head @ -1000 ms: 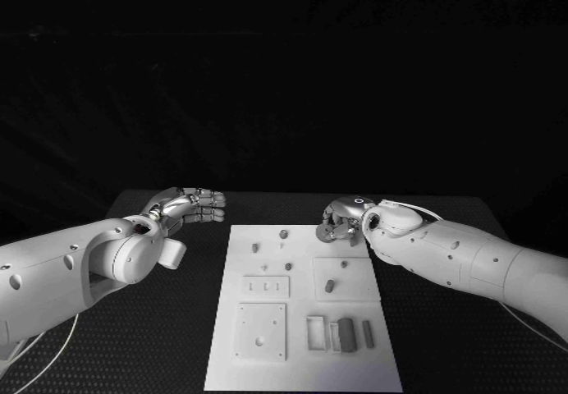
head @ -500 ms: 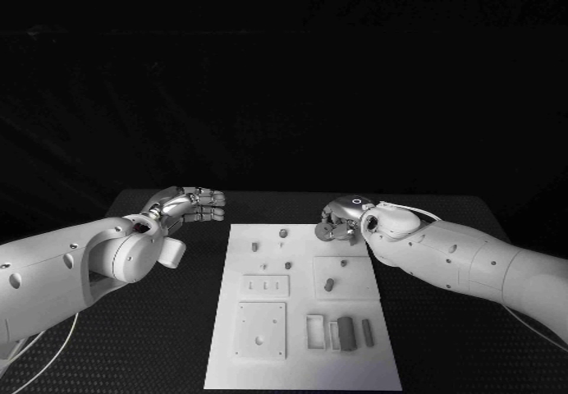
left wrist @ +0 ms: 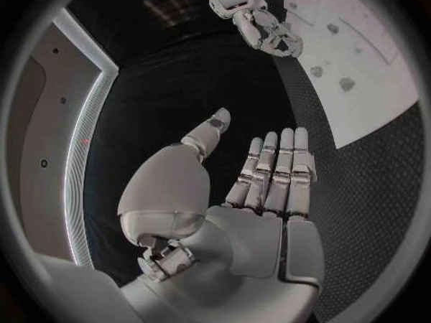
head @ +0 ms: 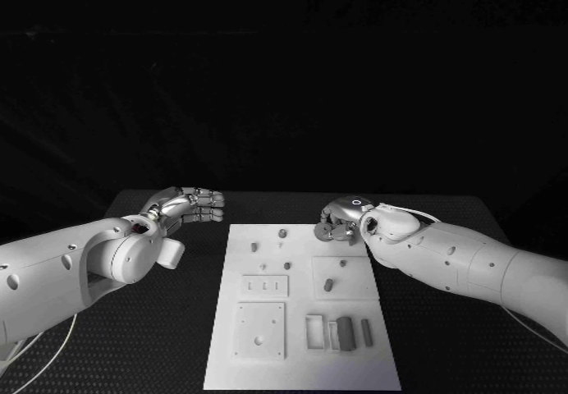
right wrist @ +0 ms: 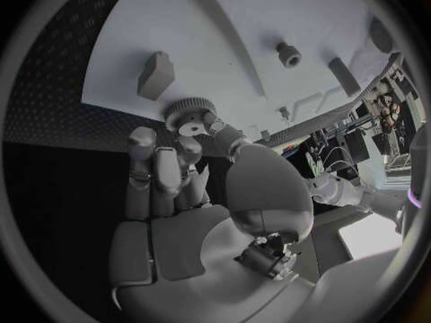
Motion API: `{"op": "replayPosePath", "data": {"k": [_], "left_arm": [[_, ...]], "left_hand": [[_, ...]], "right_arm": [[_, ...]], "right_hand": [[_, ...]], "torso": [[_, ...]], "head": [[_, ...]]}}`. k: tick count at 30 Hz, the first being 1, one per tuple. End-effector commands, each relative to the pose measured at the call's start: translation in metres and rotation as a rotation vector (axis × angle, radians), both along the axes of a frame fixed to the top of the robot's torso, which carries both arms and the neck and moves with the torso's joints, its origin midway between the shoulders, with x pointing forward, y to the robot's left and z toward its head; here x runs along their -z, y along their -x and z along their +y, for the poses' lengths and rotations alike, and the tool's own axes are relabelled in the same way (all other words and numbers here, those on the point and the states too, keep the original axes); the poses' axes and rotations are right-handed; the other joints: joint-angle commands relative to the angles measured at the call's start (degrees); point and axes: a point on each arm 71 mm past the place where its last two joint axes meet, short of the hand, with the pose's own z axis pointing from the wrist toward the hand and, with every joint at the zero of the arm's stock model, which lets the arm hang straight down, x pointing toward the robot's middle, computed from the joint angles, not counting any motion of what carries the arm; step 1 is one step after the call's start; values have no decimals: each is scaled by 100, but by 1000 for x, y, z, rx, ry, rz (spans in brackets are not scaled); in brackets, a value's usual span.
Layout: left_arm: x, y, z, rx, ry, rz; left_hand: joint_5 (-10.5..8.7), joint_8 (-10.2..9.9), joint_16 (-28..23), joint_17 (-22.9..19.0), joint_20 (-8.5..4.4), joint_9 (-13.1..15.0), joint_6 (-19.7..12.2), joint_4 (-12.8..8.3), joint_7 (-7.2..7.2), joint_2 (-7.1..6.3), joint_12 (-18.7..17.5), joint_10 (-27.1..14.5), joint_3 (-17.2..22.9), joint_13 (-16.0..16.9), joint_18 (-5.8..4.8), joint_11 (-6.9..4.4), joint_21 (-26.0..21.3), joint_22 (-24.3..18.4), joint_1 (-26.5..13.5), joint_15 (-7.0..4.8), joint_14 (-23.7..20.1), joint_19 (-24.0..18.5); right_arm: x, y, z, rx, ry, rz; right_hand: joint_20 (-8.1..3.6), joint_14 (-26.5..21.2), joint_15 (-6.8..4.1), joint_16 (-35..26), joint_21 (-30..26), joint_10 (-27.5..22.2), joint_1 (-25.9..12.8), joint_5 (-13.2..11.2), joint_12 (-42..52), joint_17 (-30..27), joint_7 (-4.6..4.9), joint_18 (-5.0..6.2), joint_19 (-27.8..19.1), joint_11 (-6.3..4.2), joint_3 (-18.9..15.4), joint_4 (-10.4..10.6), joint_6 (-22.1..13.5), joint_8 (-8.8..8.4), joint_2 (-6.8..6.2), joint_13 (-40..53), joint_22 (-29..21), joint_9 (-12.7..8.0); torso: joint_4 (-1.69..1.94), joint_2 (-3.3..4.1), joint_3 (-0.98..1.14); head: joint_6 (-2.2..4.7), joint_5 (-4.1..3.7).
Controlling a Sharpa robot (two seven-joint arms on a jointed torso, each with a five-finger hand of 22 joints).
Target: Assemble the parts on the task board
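I see a black table (head: 474, 328) with a fine dotted texture. Behind its far edge I find only unlit darkness. From the left wrist camera I note a pale wall panel (left wrist: 85, 108) bordered by a bright strip.

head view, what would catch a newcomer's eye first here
The white task board stands out on the black table, with small parts scattered over it. At its far right corner the right robot hand pinches a small toothed gear just above the board. The left robot hand hovers off the far left corner, fingers straight, holding nothing.
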Motion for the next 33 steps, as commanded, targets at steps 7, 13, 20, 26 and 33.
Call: {"op": "replayPosePath", "data": {"k": [7, 13, 20, 26, 33], "left_arm": [[-1, 1, -2, 20, 5, -6], [-1, 1, -1, 18, 5, -6], [-2, 2, 1, 14, 1, -7], [-2, 2, 1, 15, 2, -7], [-2, 2, 2, 11, 1, -7]], "left_hand": [[-23, -25, -33, 8, 38, -8, -7, 5, 183, 56, -31, 22, -34, -9, 63, 5, -30, 10, -20, 25, -24, 1], [-23, -26, -33, 9, 38, -8, -7, 6, 183, 56, -31, 22, -35, -9, 63, 6, -31, 10, -22, 25, -24, 1], [-23, -26, -34, 9, 37, -8, -6, 1, 182, 55, -32, 22, -33, -10, 64, 5, -33, 11, -16, 24, -24, 0], [-23, -26, -35, 9, 37, -8, -5, -2, 181, 53, -31, 24, -32, -10, 65, 4, -34, 11, -11, 24, -24, -1], [-24, -25, -35, 10, 37, -8, -3, -2, 180, 52, -31, 25, -33, -10, 65, 4, -35, 12, -10, 24, -24, 0]], "right_arm": [[33, 12, -4, 45, 108, 100], [25, 14, 2, 38, 87, 46], [2, 15, 16, 27, 49, -82], [-5, 14, 17, 31, 53, -90], [-11, 19, 26, 13, 37, -102]], "right_hand": [[23, 51, -26, 48, -5, 32, 105, 16, 44, 8, 77, 357, 40, -48, 282, 25, 182, 30, 232, -49, 75, 62], [28, 86, -31, 63, 6, 56, 14, 16, 63, 23, 68, 357, 80, -51, 440, 24, 214, 32, 189, -81, 81, 68], [16, 114, -44, 66, 15, 88, -74, 16, 72, 8, 53, 357, 128, -65, 534, 30, 258, 44, 101, -118, 80, 81], [7, 129, -53, 62, 15, 110, -99, 17, 74, -3, 42, 357, 153, -76, 585, 35, 289, 56, 60, -143, 77, 90], [5, 133, -58, 59, 14, 117, -111, 16, 73, -13, 36, 357, 161, -81, 605, 37, 305, 62, 49, -153, 76, 95]], "torso": [[0, 0, 0], [-2, -1, -6], [-12, -2, -1], [1, -3, -10], [5, -1, 3]], "head": [[1, -3], [15, 2], [36, 7], [44, -19], [50, -11]]}}
